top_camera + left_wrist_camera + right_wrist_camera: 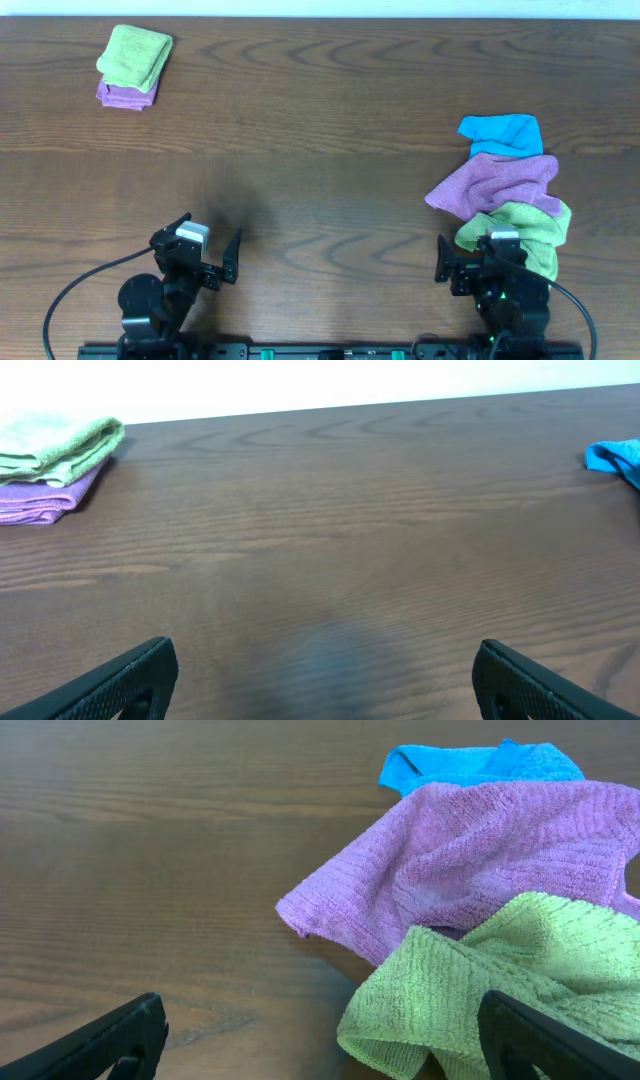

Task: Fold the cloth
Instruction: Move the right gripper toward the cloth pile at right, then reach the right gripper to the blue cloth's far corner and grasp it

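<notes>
The cloth (500, 134) is bright sky blue and lies crumpled at the right side of the table, at the far end of a pile. A purple cloth covers its near part. It also shows in the right wrist view as a blue cloth (480, 765) at the top, and at the right edge of the left wrist view as the same blue cloth (615, 458). My right gripper (478, 243) (322, 1015) stands open at the pile's near end, well short of the blue one. My left gripper (213, 226) (325, 660) is open over bare wood at the front left, holding nothing.
A crumpled purple cloth (500, 185) (470, 860) and a lime-green cloth (520, 225) (470, 990) lie between the blue one and my right gripper; a green fold reaches in beside the right finger. A folded green-on-purple stack (133, 65) (50, 460) sits far left.
</notes>
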Tool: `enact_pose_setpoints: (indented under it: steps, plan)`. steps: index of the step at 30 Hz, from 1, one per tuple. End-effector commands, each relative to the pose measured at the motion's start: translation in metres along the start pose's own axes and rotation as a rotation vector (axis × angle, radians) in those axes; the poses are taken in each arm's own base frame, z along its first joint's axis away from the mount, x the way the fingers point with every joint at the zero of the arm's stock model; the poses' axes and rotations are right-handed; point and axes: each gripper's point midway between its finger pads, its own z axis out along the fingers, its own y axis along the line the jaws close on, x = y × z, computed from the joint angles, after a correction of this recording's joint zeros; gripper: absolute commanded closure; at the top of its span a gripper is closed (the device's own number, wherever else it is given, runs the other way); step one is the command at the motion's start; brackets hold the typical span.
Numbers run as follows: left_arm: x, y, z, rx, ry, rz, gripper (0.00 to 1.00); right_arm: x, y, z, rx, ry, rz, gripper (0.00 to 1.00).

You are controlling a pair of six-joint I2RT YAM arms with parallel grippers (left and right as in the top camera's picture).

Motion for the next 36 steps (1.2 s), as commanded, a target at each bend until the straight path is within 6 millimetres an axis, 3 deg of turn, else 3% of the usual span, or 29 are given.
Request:
enact_pose_setpoints:
  steps: [1,12,14,15,17,19,21,24,29,31,36]
  plan:
    - [0.010,-0.001,0.002,0.009,0.024,0.007,0.04,-0.001,0.003,0.000,-0.015,-0.006,-0.012,0.01]
    - [0.010,-0.001,0.002,0.009,0.024,0.007,0.05,-0.003,0.003,0.000,-0.016,-0.017,-0.012,0.01]
    - [0.010,-0.001,0.002,0.009,0.024,0.007,0.05,-0.014,0.004,-0.001,-0.022,-0.061,0.011,0.01]
    - [0.010,-0.001,0.002,0.009,0.024,0.007,0.05,-0.023,0.005,-0.001,-0.031,-0.097,0.101,0.01]
    - [0.010,-0.001,0.002,0.009,0.024,0.007,0.05,-0.036,0.007,-0.003,-0.067,-0.141,0.425,0.01]
    - [0.010,-0.001,0.002,0.009,0.024,0.007,0.05,-0.036,0.006,-0.003,-0.077,-0.136,0.627,0.01]
    - [0.010,-0.001,0.002,0.009,0.024,0.007,0.04,-0.049,-0.010,-0.006,0.001,-0.220,0.634,0.01]
    - [0.010,-0.001,0.002,0.009,0.024,0.007,0.04,-0.056,-0.014,-0.007,0.007,-0.260,0.667,0.01]
    - [0.010,-0.001,0.002,0.009,0.024,0.007,0.05,-0.103,-0.042,-0.027,0.093,-0.522,0.718,0.01]
    - [0.010,-0.001,0.002,0.009,0.024,0.007,0.05,-0.120,-0.043,-0.032,0.088,-0.587,0.701,0.01]
    - [0.010,-0.001,0.002,0.009,0.024,0.007,0.05,-0.135,-0.038,-0.009,0.086,-0.552,0.620,0.01]
